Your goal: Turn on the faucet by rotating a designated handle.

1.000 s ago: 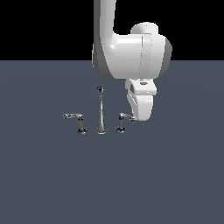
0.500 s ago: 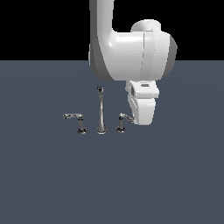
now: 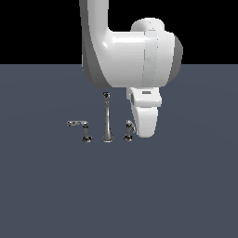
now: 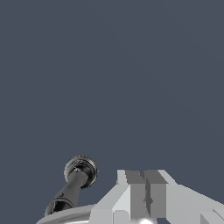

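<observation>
The faucet (image 3: 107, 122) stands on the dark floor as a tall thin chrome spout between two short levers. Its right-hand handle (image 3: 128, 129) shows only its post and a short stub of lever. The outer end of that lever shows just left of my white gripper (image 3: 145, 135), which hangs right beside it on the exterior view's right. In the wrist view the handle (image 4: 77, 181) rises on a dark post, and its chrome arm (image 4: 65, 215) runs toward my gripper (image 4: 143, 177). The two dark pads (image 4: 135, 192) lie together with nothing between them. I cannot tell whether they touch the lever.
The left-hand lever (image 3: 79, 124) points to the exterior view's left from its post (image 3: 86, 138). The arm's bulky white links (image 3: 135, 56) loom above the faucet. All around lies flat dark grey floor (image 3: 186, 186).
The arm has grown larger in the exterior view, and the gripper has sunk and shifted slightly left. The handle's lever has swung round and now looks shorter than before.
</observation>
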